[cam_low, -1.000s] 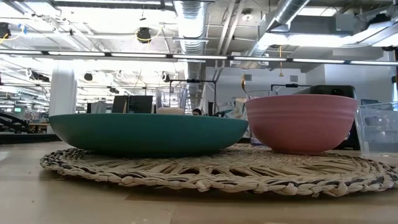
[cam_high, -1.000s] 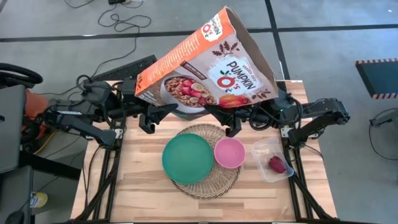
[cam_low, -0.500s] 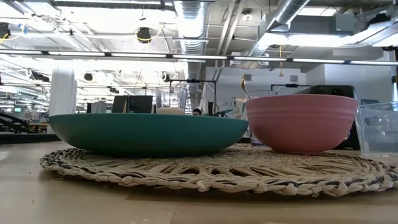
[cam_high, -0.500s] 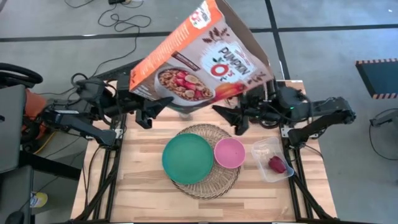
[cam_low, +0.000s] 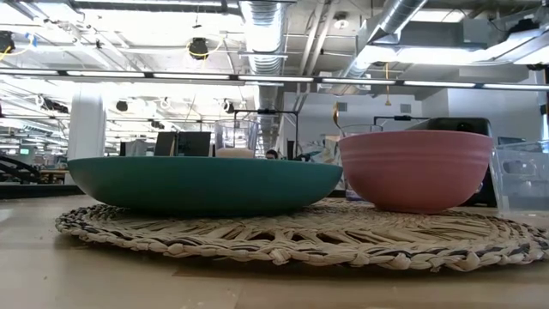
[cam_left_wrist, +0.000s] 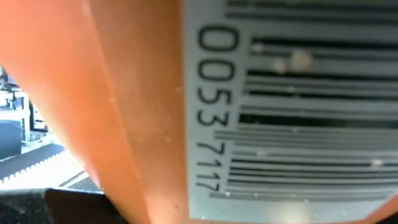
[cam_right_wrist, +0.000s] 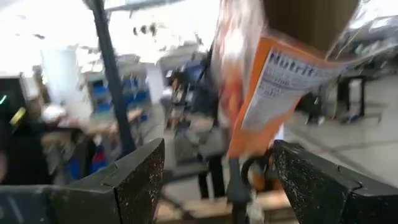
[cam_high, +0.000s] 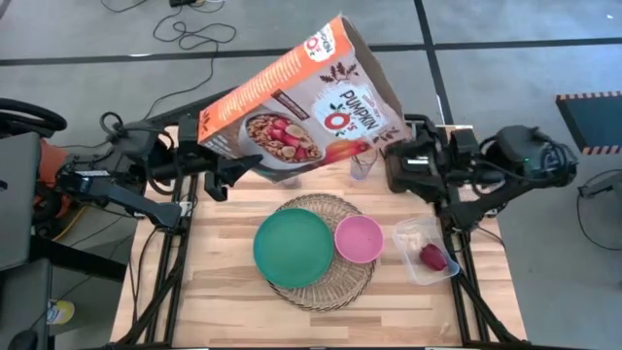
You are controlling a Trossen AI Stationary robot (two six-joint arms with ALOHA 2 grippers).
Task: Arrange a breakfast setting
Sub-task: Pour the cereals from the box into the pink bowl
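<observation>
Cereal box [cam_high: 303, 107]: left gripper [cam_high: 222, 177] fingers are grasping its lower end, holding it tilted above the tabletop [cam_high: 224, 292]. Right gripper [cam_right_wrist: 214, 180]: fingers are standing released, apart from the box ahead of them, beside the toaster [cam_high: 413, 165].

Orange cardboard cereal box [cam_left_wrist: 124, 106] fills nearly the whole left wrist view, pressed very close; pale panel [cam_left_wrist: 292, 99] on it carries a black barcode with digits 0053711 running sideways; sliver of bright room [cam_left_wrist: 25, 143] beside the box edge; dark strip below.
</observation>
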